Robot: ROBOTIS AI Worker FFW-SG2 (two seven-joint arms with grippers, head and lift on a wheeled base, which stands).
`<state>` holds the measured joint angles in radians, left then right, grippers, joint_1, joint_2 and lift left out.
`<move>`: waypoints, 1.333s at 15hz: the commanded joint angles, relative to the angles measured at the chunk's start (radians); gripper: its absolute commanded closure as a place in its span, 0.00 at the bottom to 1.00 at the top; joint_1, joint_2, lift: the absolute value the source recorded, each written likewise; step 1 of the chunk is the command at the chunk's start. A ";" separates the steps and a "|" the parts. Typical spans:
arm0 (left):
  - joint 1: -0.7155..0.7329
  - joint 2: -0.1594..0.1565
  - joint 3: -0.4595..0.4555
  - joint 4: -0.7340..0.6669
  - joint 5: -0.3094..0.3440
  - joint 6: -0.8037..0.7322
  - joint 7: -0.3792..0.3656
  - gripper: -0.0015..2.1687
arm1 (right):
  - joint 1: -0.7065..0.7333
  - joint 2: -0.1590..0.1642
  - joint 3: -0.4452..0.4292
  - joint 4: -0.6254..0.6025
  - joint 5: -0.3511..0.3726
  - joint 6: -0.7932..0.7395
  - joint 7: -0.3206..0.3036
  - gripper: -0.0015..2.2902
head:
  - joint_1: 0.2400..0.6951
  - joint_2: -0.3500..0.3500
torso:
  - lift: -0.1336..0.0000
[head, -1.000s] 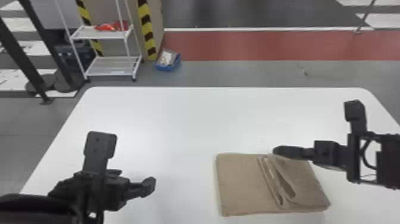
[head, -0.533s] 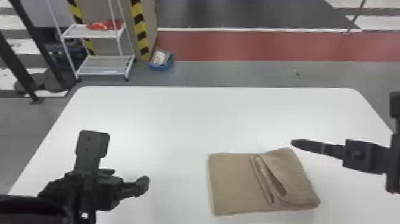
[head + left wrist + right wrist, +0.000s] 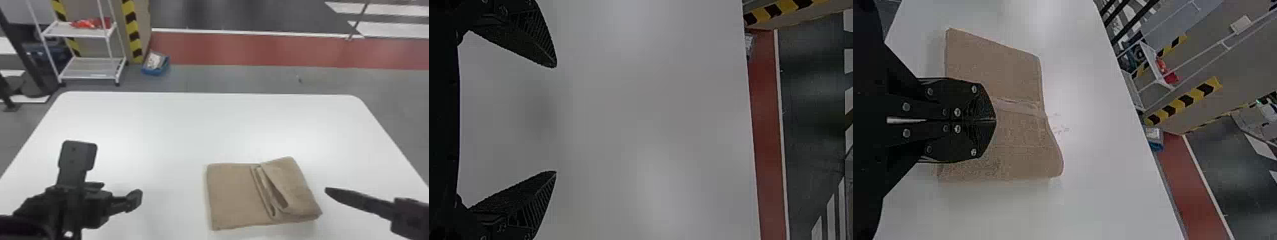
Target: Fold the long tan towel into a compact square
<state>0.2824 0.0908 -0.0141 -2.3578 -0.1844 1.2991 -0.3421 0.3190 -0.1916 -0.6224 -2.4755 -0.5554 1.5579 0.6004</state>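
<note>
The towel (image 3: 234, 193) is seen on the bench (image 3: 166, 127), right of its middle and well short of its far edge. Its longer direction is laid roughly from left to right, along that far edge, and on its right half a loose flap (image 3: 290, 186) has been turned over, its folds left gaping toward the middle.

By the right pincer (image 3: 327, 191), the towel is approached from its right side: in the head view a strip of bare bench is seen between fingertips and cloth, so the towel lies just beside them, toward the bench's left edge. That pincer is clenched, its two fingers pressed together, with nothing gripped. The left pincer (image 3: 555, 119) is placed over the bench's left part, farther from the cloth; its fingers are spread wide and empty.

The right arm is therefore judged the better placed for what comes next. The flap would probably need to be pressed flat or squared up, with the right pincer brought leftward over it. If the loose layers were caught by the tips, the fold could be dragged askew.
</note>
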 commanded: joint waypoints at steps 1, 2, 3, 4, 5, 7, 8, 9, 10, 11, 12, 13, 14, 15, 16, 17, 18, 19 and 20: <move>0.000 0.001 -0.003 0.006 0.000 -0.002 0.000 0.06 | 0.021 -0.002 0.015 -0.008 0.035 0.014 0.007 0.91 | 1.00 0.39 | 0.07; 0.003 0.003 0.003 0.006 0.000 -0.002 0.000 0.06 | 0.021 -0.002 0.041 -0.008 0.084 0.014 0.021 0.91 | 1.00 0.38 | 0.07; 0.006 0.003 0.006 0.005 0.000 -0.002 -0.002 0.06 | 0.020 -0.005 0.072 -0.005 0.130 0.014 0.024 0.91 | 1.00 0.38 | 0.07; 0.012 0.004 0.013 0.005 0.000 -0.014 -0.003 0.06 | 0.020 -0.005 0.102 0.001 0.172 0.014 0.028 0.91 | 1.00 0.38 | 0.07; 0.014 0.003 0.017 0.006 0.005 -0.020 -0.005 0.06 | 0.023 -0.006 0.122 0.007 0.200 0.014 0.042 0.91 | 1.00 0.39 | 0.07; 0.014 0.004 0.022 0.008 0.008 -0.030 -0.005 0.06 | 0.048 -0.006 0.147 0.012 0.215 0.014 0.050 0.91 | 1.00 0.40 | 0.07; 0.014 0.004 0.026 0.011 0.009 -0.030 -0.005 0.06 | 0.064 -0.008 0.148 0.012 0.221 0.014 0.059 0.91 | 1.00 0.41 | 0.07; 0.014 0.004 0.029 0.015 0.011 -0.033 -0.003 0.06 | 0.077 -0.006 0.148 0.012 0.242 0.014 0.088 0.91 | 1.00 0.42 | 0.07; 0.011 0.004 0.029 0.022 0.013 -0.036 -0.003 0.06 | 0.086 -0.005 0.148 0.012 0.275 0.014 0.121 0.91 | 1.00 0.43 | 0.07; 0.009 0.004 0.029 0.028 0.014 -0.042 -0.002 0.06 | 0.094 -0.003 0.148 0.013 0.288 0.014 0.130 0.91 | 1.00 0.43 | 0.07; 0.009 0.004 0.029 0.032 0.017 -0.054 -0.002 0.06 | 0.095 -0.003 0.150 0.021 0.292 0.014 0.130 0.91 | 1.00 0.44 | 0.07; 0.008 0.004 0.028 0.035 0.017 -0.057 -0.002 0.06 | 0.089 -0.003 0.153 0.032 0.299 0.014 0.130 0.91 | 1.00 0.43 | 0.07; 0.008 0.003 0.026 0.035 0.017 -0.057 -0.002 0.06 | 0.075 -0.003 0.167 0.047 0.318 0.014 0.130 0.91 | 1.00 0.42 | 0.07; 0.006 0.004 0.028 0.037 0.017 -0.057 0.000 0.06 | 0.058 -0.005 0.187 0.070 0.345 0.014 0.130 0.91 | 1.00 0.41 | 0.07; 0.006 0.004 0.029 0.037 0.017 -0.057 0.000 0.06 | 0.034 -0.003 0.201 0.095 0.365 0.014 0.130 0.91 | 1.00 0.41 | 0.07; 0.008 0.004 0.031 0.037 0.017 -0.057 0.000 0.06 | 0.005 -0.003 0.217 0.125 0.384 0.014 0.125 0.91 | 1.00 0.41 | 0.07; 0.008 0.004 0.033 0.037 0.017 -0.057 -0.002 0.06 | -0.021 -0.002 0.236 0.145 0.400 0.014 0.125 0.91 | 1.00 0.41 | 0.07; 0.009 0.004 0.033 0.037 0.017 -0.057 0.000 0.06 | -0.043 0.003 0.250 0.155 0.407 0.014 0.116 0.91 | 1.00 0.41 | 0.07; 0.011 0.004 0.033 0.037 0.017 -0.057 0.000 0.06 | -0.071 0.004 0.268 0.168 0.422 0.014 0.113 0.91 | 1.00 0.41 | 0.07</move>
<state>0.2913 0.0950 0.0181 -2.3209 -0.1672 1.2419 -0.3430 0.2841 -0.1906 -0.3776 -2.3256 -0.1516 1.5578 0.7151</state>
